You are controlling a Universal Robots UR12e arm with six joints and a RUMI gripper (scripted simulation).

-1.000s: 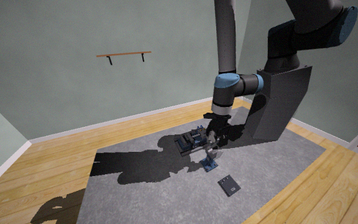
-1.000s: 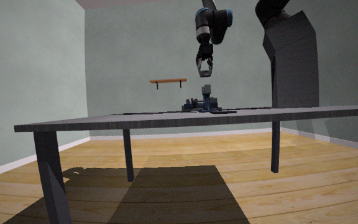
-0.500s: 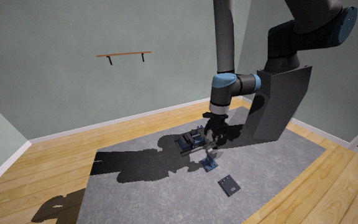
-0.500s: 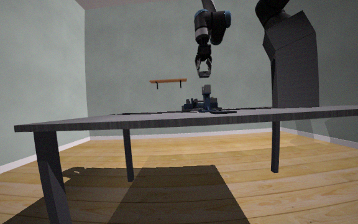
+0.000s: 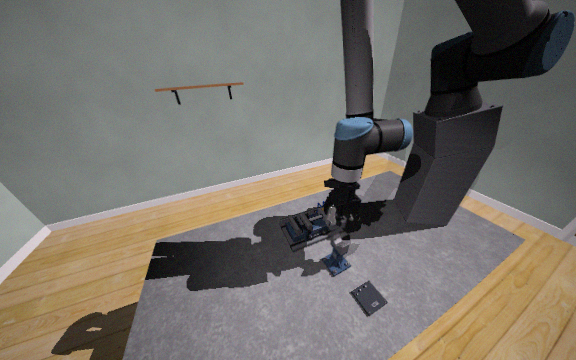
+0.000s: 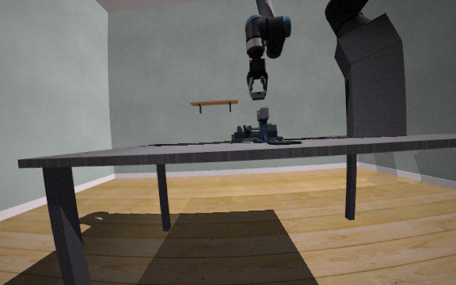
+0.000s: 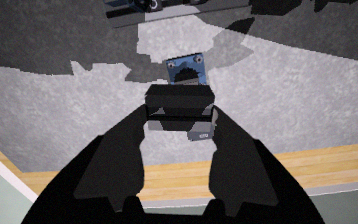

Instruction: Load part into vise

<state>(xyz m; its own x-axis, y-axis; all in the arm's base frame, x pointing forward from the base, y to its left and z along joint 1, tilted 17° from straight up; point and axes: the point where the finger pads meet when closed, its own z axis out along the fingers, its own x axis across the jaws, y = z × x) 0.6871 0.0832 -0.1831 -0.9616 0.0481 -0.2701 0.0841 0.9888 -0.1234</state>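
My gripper (image 5: 339,235) (image 6: 257,94) (image 7: 179,106) is shut on the part (image 6: 258,96) (image 7: 180,97), a grey block held crosswise between the fingertips, dark in the wrist view. It hangs in the air above the table, over the V-block (image 6: 263,114) and clear of it. The V-block's blue foot (image 5: 336,267) (image 7: 188,65) shows slightly turned beyond the part in the wrist view. The open vise (image 5: 295,230) (image 6: 237,135) (image 7: 180,11) stands behind the V-block, partly in shadow. Which way the milled slot faces, I cannot tell.
The dark infeed plate (image 5: 368,299) (image 7: 200,135) lies in front of the V-block with no block on it. The arm's pedestal (image 5: 430,170) (image 6: 376,91) stands at the right. A wooden shelf (image 5: 199,87) (image 6: 214,103) is on the wall.
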